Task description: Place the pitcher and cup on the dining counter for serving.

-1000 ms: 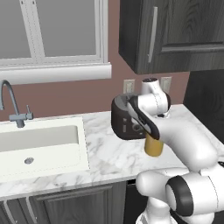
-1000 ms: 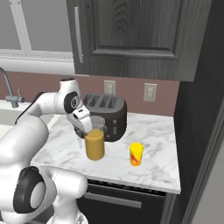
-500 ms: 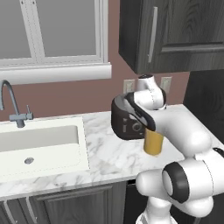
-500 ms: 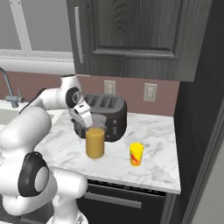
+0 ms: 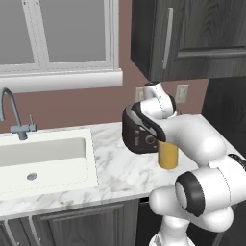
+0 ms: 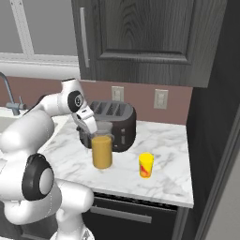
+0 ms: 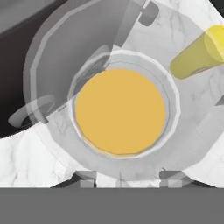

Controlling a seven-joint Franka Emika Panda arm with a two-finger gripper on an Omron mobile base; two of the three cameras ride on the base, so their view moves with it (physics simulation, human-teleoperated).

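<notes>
You are looking at a marble-topped counter (image 6: 164, 159) over dark cabinets, with a white sink (image 5: 43, 158) set into its left part. A dark toaster (image 6: 115, 124) stands near the back wall. Just in front of the toaster stands the pitcher (image 6: 101, 150), a clear cylinder holding orange liquid. The gripper (image 6: 96, 133) hangs at the pitcher's top rim; in the hand view you look straight down into the orange liquid. You cannot tell whether the fingers grasp it. The small yellow-orange cup (image 6: 146, 165) stands near the pitcher, to its right.
</notes>
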